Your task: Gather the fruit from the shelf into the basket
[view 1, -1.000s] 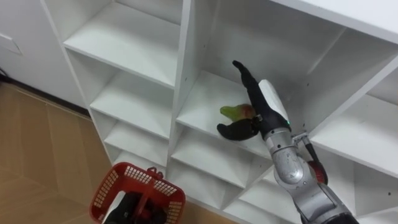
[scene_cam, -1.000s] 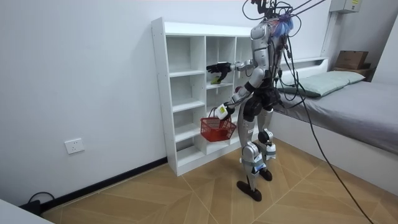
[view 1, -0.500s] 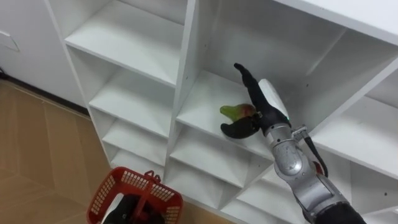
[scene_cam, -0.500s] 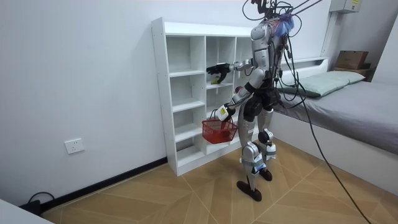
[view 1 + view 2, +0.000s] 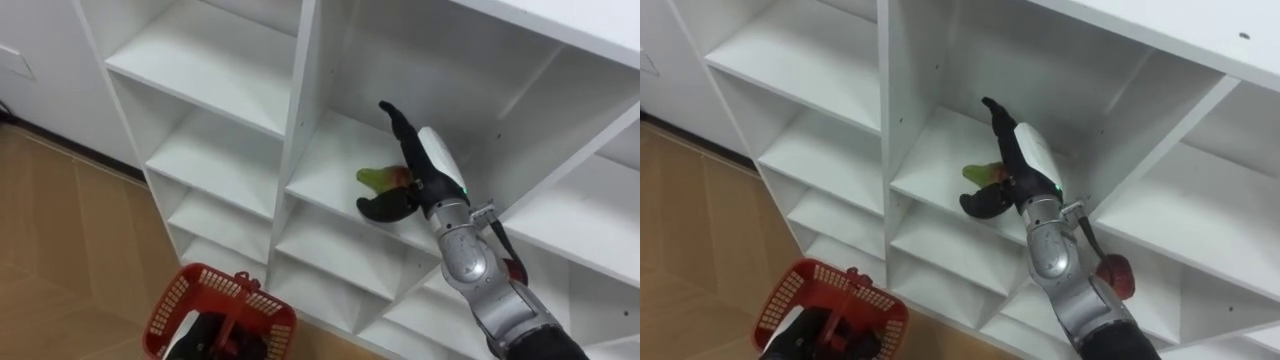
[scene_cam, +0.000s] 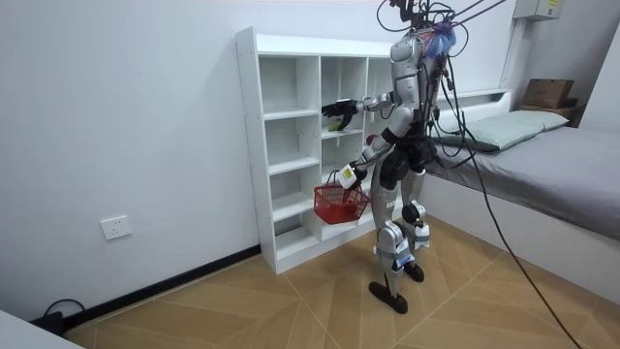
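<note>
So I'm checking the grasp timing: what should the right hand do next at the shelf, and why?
Probably close the right hand on the fruit: the hand is open, with the fruit between thumb and fingers on the shelf, not yet gripped. The left hand holds the basket below.

Plain white wall (image 6: 126,107) at the back, socket (image 6: 115,228) low on it, dark skirting (image 6: 174,281) along the foot. Herringbone wood floor (image 6: 271,310) underfoot. White open-shelved closet (image 6: 250,145) against the wall. Over on the room view's right, grey bed (image 6: 552,160) with pillow (image 6: 513,124), brown box (image 6: 545,93) behind.
</note>
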